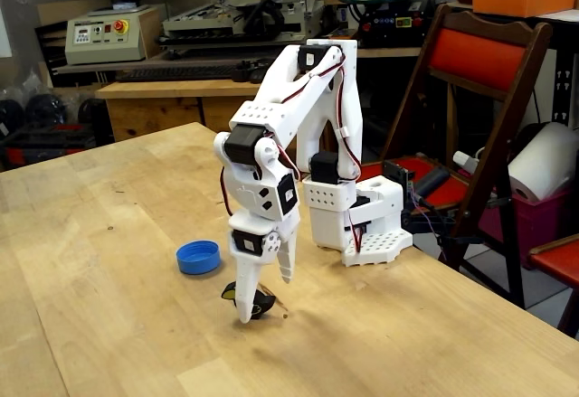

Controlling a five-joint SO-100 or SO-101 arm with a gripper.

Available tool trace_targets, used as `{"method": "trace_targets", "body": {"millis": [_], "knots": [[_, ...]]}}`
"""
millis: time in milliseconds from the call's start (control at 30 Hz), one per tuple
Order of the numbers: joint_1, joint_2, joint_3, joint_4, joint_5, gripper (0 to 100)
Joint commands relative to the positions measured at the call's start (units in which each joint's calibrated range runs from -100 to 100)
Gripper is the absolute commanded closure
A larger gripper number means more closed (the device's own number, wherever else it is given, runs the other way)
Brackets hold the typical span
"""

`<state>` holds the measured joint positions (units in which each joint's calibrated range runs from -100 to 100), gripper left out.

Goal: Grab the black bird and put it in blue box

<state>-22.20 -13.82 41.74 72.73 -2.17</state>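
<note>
- While the arm bends down over the worktop [109, 261], its jaws [256, 305] point at the wood and stand open at the bird [260, 304].
- One long white finger runs down the bird's left side in the fixed view, its tip at or just above the wood; the shorter finger [286, 266] sits higher on the right, and whether it touches the bird I cannot tell.
- Black and small, the bird shows a bit of yellow at its left edge, peeking past the long finger.
- The bird rests on the wood.
- A tiny dark speck lies on the wood just right of the bird.
- Round and blue, the box [198, 257] lies flat on the worktop, up and to the left of the jaws, near but apart from them, with nothing in it.
- Behind the jaws the arm's white base [357, 221] stands near the worktop's right edge.
- Beyond that edge stands a wooden chair [479, 80] with red pads, and a paper roll [543, 162] lies further right.
</note>
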Motion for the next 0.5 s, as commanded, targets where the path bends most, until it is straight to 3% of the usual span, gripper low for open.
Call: {"method": "trace_targets", "body": {"millis": [0, 467], "knots": [[3.9, -0.5, 0.4, -3.6, 0.2, 62], [6.9, -0.5, 1.1, -6.0, 0.3, 62]]}}
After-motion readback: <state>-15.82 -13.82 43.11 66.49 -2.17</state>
